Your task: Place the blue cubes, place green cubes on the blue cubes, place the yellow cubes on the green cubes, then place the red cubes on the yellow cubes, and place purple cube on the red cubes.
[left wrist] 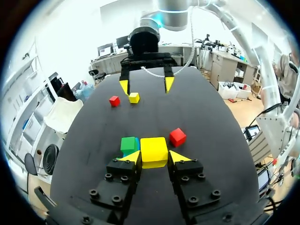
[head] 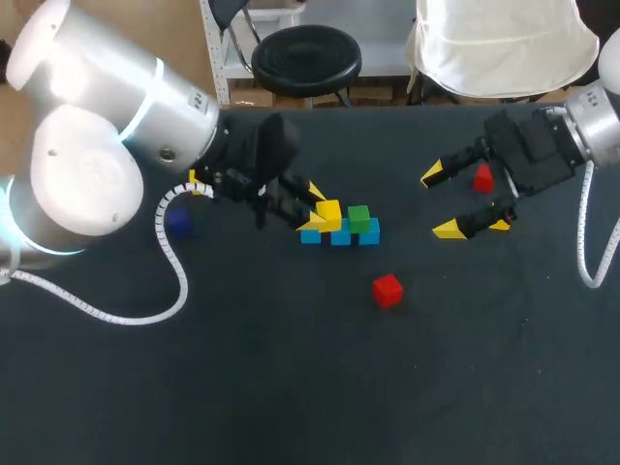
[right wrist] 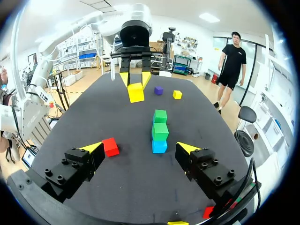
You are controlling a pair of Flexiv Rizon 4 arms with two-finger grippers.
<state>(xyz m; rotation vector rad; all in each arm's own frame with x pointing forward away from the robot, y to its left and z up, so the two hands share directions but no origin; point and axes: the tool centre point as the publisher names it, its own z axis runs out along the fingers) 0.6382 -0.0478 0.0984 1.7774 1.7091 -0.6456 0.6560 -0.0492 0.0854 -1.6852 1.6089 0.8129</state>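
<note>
Pinching yellow cube (left wrist: 153,150) in left tool (left wrist: 153,157), just beside green cubes (right wrist: 160,131) atop the blue row (head: 339,236), probably to seat it on green. Holding right tool (head: 441,201) spread, well apart beside a red cube (head: 482,177), likely giving the stack room.

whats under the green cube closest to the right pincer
A blue cube sits directly under that green cube. In the right wrist view it hides whatever lies behind it; the head view shows more blue cubes in the same row.
</note>
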